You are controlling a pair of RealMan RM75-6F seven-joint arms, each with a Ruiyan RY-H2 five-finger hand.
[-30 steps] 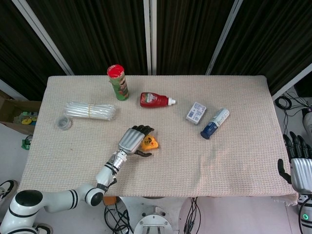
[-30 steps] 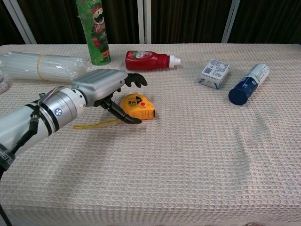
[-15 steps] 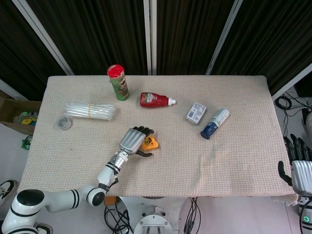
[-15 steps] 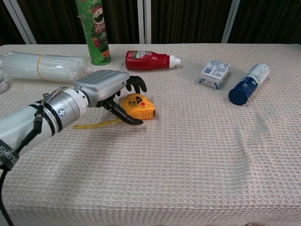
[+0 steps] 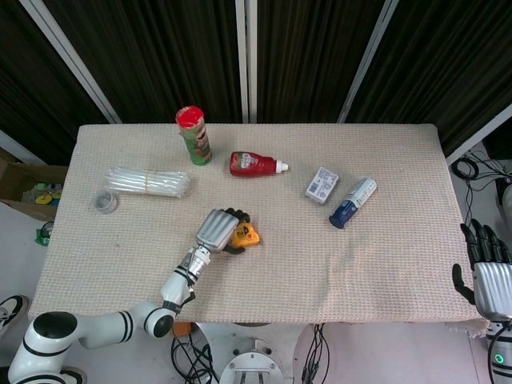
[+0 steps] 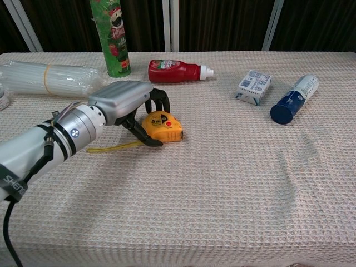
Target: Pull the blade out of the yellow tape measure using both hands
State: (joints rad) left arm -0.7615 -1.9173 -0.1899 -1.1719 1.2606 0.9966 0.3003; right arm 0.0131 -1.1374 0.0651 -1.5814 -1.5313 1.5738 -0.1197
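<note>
The yellow tape measure (image 6: 163,126) lies flat on the cloth-covered desk (image 6: 233,183), a little toward seven o'clock from the desk's middle in the head view. The left robot hand (image 6: 129,104) arches over its rear half: dark fingers (image 6: 158,99) curl down behind the case at its twelve o'clock side, and the thumb hooks in at the front near seven o'clock. Whether the fingers actually press the case cannot be told, so this reads as a closing grasp rather than a firm one. That sideways cage makes sense, since the case must be pinned while the other hand draws the blade.

A short length of yellow wrist strap shows, running out toward nine o'clock beneath the left forearm. The blade's tip is the part the second hand would need, and the forearm leaves that approach open.

The right robot hand (image 5: 486,272) hangs off the desk's edge at about four o'clock, well apart from the tape measure, fingers spread and holding nothing. It has about half the desk to cross.

The Pringles can (image 6: 110,34), ketchup bottle (image 6: 177,71), small box (image 6: 255,87) and blue-capped bottle (image 6: 293,98) sit toward twelve and two o'clock, out of the working path.
</note>
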